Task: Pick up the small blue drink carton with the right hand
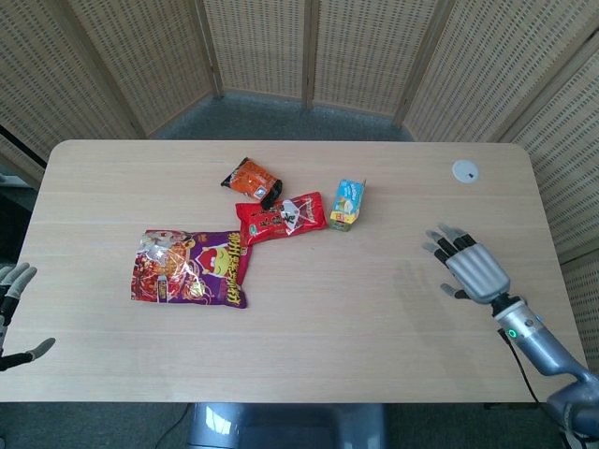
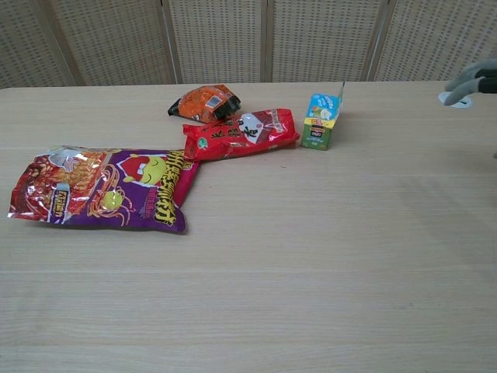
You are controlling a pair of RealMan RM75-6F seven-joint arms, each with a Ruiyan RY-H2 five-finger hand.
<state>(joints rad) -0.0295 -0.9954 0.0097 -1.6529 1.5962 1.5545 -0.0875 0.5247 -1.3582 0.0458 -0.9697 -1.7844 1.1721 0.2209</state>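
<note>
The small blue drink carton (image 1: 347, 204) (image 2: 321, 120) lies on its side on the wooden table (image 1: 374, 309), just right of a red snack pack. My right hand (image 1: 470, 267) hovers over the table's right part, well to the right of the carton and nearer the front, fingers spread and holding nothing. In the chest view only its fingertips (image 2: 470, 80) show at the right edge. My left hand (image 1: 11, 313) sits at the far left edge off the table, fingers apart and empty.
A red snack pack (image 1: 281, 218) lies touching the carton's left side, with an orange packet (image 1: 252, 179) behind it. A large purple chip bag (image 1: 191, 267) lies left of centre. A white round cap (image 1: 465, 170) sits in the far right of the table.
</note>
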